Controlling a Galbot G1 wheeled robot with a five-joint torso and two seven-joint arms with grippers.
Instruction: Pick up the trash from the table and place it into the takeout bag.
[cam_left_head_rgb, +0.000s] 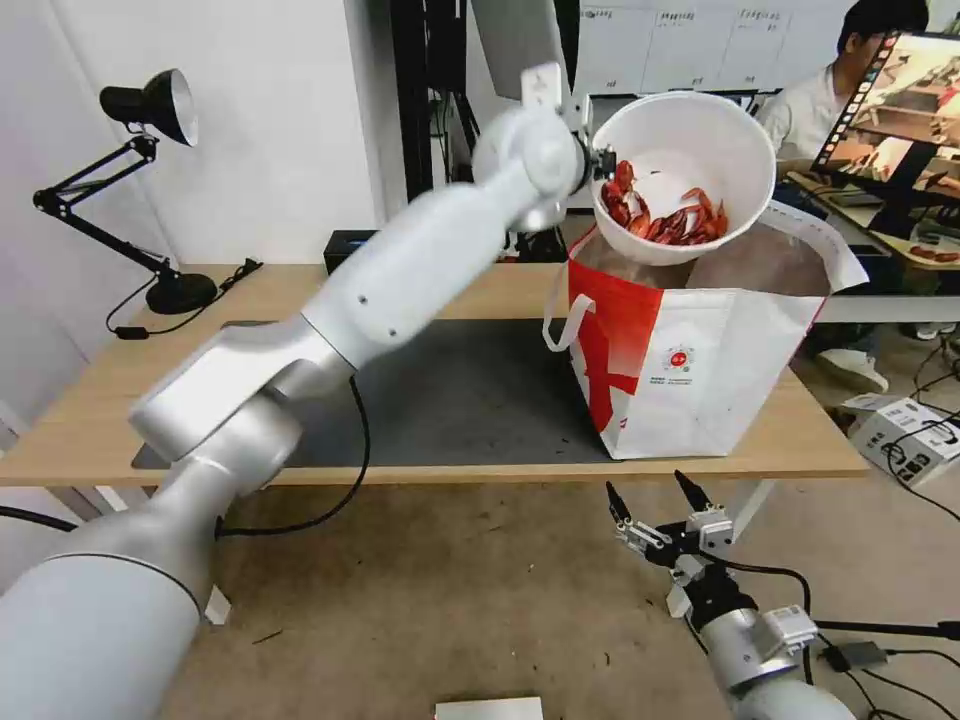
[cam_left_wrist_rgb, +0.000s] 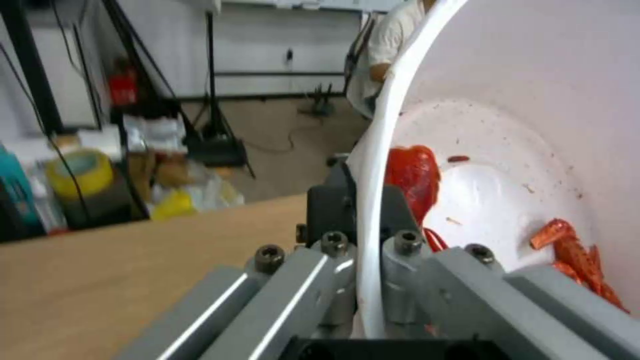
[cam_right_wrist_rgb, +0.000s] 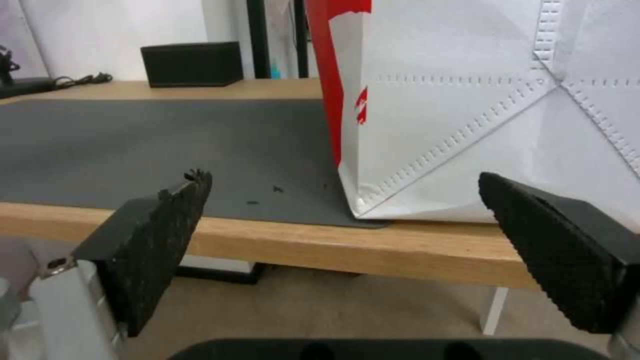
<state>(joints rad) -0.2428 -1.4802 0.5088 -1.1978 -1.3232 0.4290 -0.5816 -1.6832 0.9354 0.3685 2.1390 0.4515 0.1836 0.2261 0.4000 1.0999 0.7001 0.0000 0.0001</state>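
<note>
Your left gripper (cam_left_head_rgb: 603, 160) has its fingers pinched on the bowl (cam_left_head_rgb: 690, 150) rim, tipped above the takeout bag (cam_left_head_rgb: 700, 350) at the table's (cam_left_head_rgb: 100, 400) right end — thin, probably flexible, so shell scraps could spill. Right gripper (cam_left_head_rgb: 655, 505) waits below the front edge, fingers spread.

No legible text anywhere.

The bowl (cam_left_head_rgb: 690, 150) looks smooth, glossy plastic. The bag (cam_left_head_rgb: 720, 370) is heat-pressed non-woven sheet. The table (cam_left_head_rgb: 90, 400) is matt wood under a dull mat (cam_left_head_rgb: 470, 400).
</note>
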